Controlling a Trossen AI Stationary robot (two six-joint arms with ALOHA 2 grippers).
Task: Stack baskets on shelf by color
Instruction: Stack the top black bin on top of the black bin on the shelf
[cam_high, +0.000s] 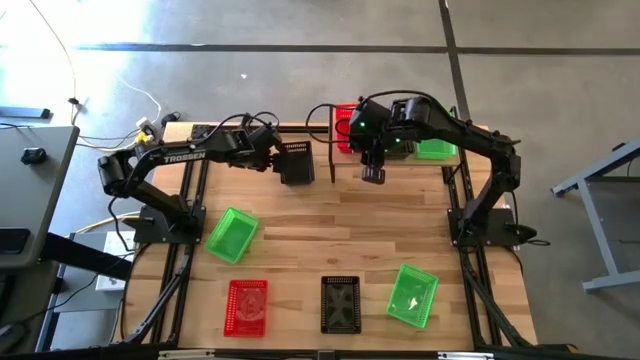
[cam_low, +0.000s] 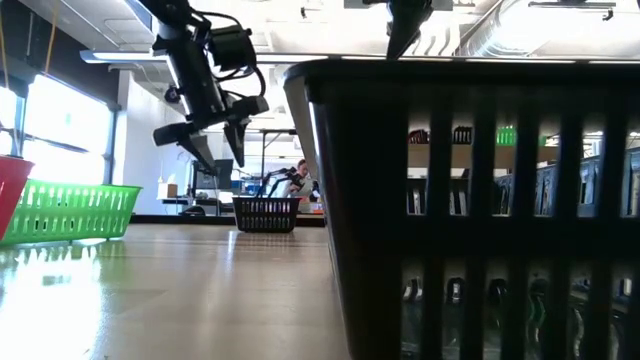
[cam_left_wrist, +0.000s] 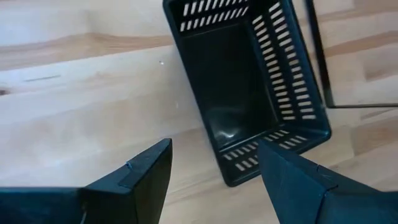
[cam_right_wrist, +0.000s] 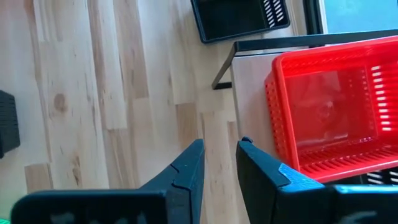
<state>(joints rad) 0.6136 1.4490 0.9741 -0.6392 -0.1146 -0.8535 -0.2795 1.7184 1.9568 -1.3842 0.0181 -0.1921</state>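
Early going. Red basket (cam_high: 344, 127) and green basket (cam_high: 437, 150) on the far shelf (cam_right_wrist: 249, 81); black basket (cam_high: 295, 162) just left of it on the counter (cam_high: 330, 230). Four baskets left near. Left claw (cam_high: 274, 158) apart, empty; right claw (cam_high: 372, 175) slightly apart, empty.

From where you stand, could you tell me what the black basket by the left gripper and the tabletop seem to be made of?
Black basket: apparently moulded plastic, slightly glossy; evenly slotted walls, a highlight on its floor. Tabletop: light wood planks, smooth finish; grain and plank seams show.
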